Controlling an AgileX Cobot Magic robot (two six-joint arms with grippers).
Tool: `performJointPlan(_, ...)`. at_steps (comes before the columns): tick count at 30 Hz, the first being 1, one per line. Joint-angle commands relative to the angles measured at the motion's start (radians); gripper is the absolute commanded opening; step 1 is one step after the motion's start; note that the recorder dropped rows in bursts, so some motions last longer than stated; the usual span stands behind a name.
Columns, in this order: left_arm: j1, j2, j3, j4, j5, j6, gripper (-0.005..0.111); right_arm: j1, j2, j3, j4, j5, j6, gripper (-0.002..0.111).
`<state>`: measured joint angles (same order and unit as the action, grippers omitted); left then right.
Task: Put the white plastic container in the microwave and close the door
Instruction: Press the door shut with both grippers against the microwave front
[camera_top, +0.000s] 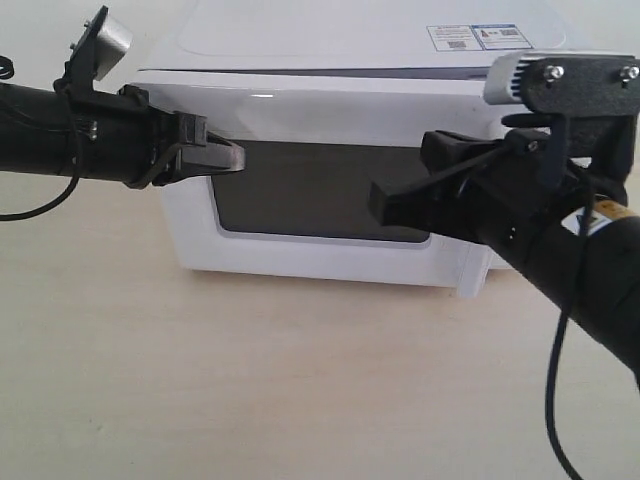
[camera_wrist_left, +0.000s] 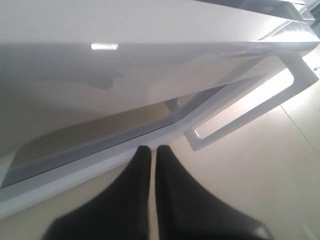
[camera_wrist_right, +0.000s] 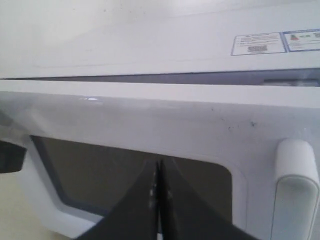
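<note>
The white microwave (camera_top: 330, 40) faces me with its door (camera_top: 320, 110) swung across the front. A thin dark seam runs between the door's top edge and the body. The dark window (camera_top: 300, 195) fills the door's middle, and the tall white handle (camera_wrist_right: 296, 185) stands at its right side. My left gripper (camera_top: 238, 157) is shut and empty, its tips at the window's upper left corner (camera_wrist_left: 150, 148). My right gripper (camera_top: 378, 205) is shut too, with its tips just in front of the window's right part (camera_wrist_right: 159, 162). The white plastic container is out of view.
The microwave sits on a pale wooden table (camera_top: 250, 380), whose bare surface stretches in front of it. Stickers (camera_top: 480, 37) lie on the microwave's top at the right. A black cable (camera_top: 555, 400) hangs from the right arm.
</note>
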<state>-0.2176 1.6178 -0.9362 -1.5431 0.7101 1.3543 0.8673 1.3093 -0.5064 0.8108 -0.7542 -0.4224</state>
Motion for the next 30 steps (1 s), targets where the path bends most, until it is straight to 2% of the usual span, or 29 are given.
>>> performJointPlan(1, -0.005, -0.004, -0.006, -0.01, -0.004, 0.008, 0.004, 0.002, 0.079, -0.059, 0.117, -0.043, -0.115, 0.0)
performJointPlan(6, -0.005, -0.004, -0.006, -0.012, -0.004, 0.008, 0.004, 0.002, 0.1, -0.111, 0.137, -0.049, -0.162, 0.0)
performJointPlan(12, -0.005, -0.004, -0.006, -0.012, -0.008, 0.008, 0.004, 0.002, 0.1, -0.146, 0.306, -0.101, -0.351, 0.0)
performJointPlan(17, -0.005, -0.006, -0.006, -0.012, -0.015, 0.008, 0.004, -0.002, 0.1, -0.146, 0.308, -0.094, -0.35, 0.0)
performJointPlan(30, -0.005, -0.028, -0.006, -0.006, -0.009, 0.008, 0.004, -0.114, 0.1, -0.178, 0.302, 0.004, -0.353, 0.0)
